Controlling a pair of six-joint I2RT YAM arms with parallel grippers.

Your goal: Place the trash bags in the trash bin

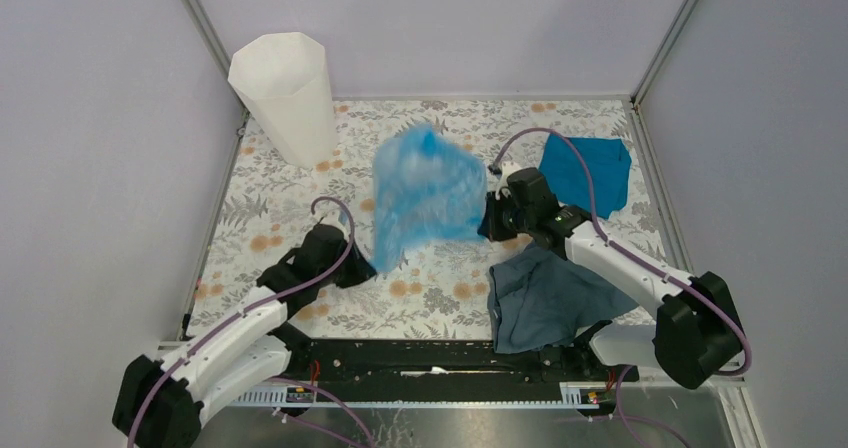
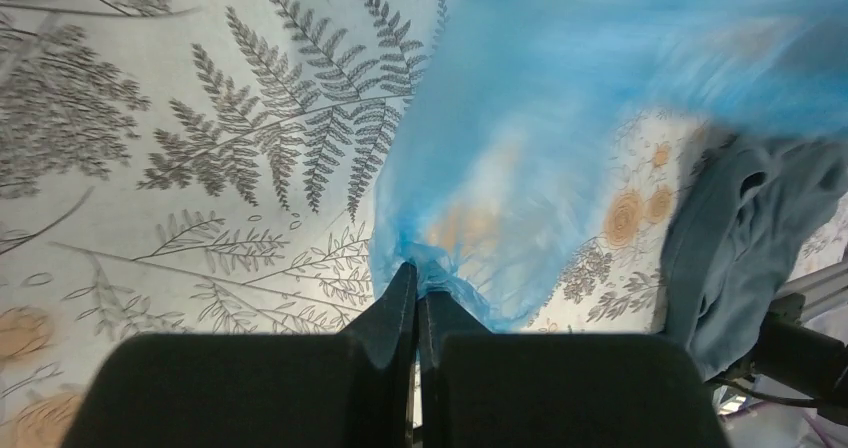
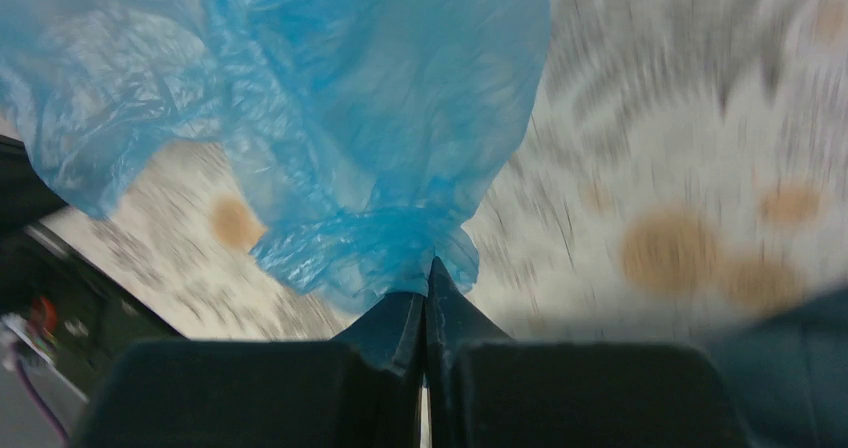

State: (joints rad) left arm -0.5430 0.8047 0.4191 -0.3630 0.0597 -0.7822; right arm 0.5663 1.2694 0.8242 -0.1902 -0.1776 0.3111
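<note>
Left fingers (image 2: pixel 390 320) and right fingers (image 3: pixel 398 326) each clamp tight on the wrinkly, glossy, translucent-blue trash bag (image 1: pixel 425 193).

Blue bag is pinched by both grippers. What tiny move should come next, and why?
Probably carry the blue bag toward the far-left corner. The left gripper and right gripper are both shut on it, and the white bin stands open there, apart from the bag.
</note>
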